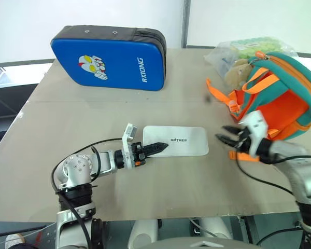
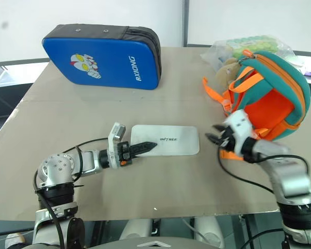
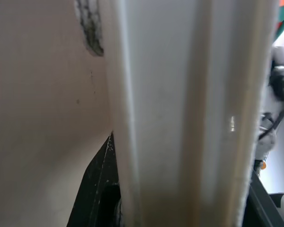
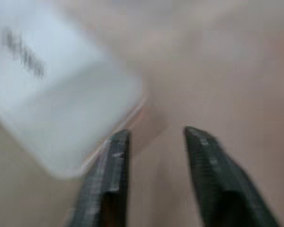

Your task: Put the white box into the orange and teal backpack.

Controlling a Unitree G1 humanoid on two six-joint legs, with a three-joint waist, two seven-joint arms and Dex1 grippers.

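Surface: a tan table (image 1: 145, 187), matte, with a faint seam running across it behind the box. White walls behind; a dark vertical post meets the table's far edge near the middle.

On the table: a blue case (image 1: 110, 58) with a cartoon print and black sides at the far left, tilted up on its long edge. At the far right, a clear bag (image 1: 249, 49) of green items, partly behind the backpack (image 1: 280, 93). The backpack is on its side at the right edge, orange interior facing the robot, teal trim around the opening, orange straps trailing to the left, and a tan plush head at its top left.

The box (image 1: 179, 140) lies flat near the middle of the table, long side across, dark lettering up. It is well apart from the backpack, with bare table between them.

Left gripper (image 1: 158, 147): the forearm lies low and roughly level from the left, pointing right. The black fingers reach over the box's left end; the upper finger rests on the top face. In the left wrist view the box's edge runs between the two fingers, so the gripper is closed on the box at that end.

Right gripper (image 1: 225, 136): just in front of the backpack's opening, pointing left toward the box's right end, not touching it. Its fingers (image 4: 111, 175) stand apart with bare table between them, holding nothing; the box's corner sits just beyond the tips.
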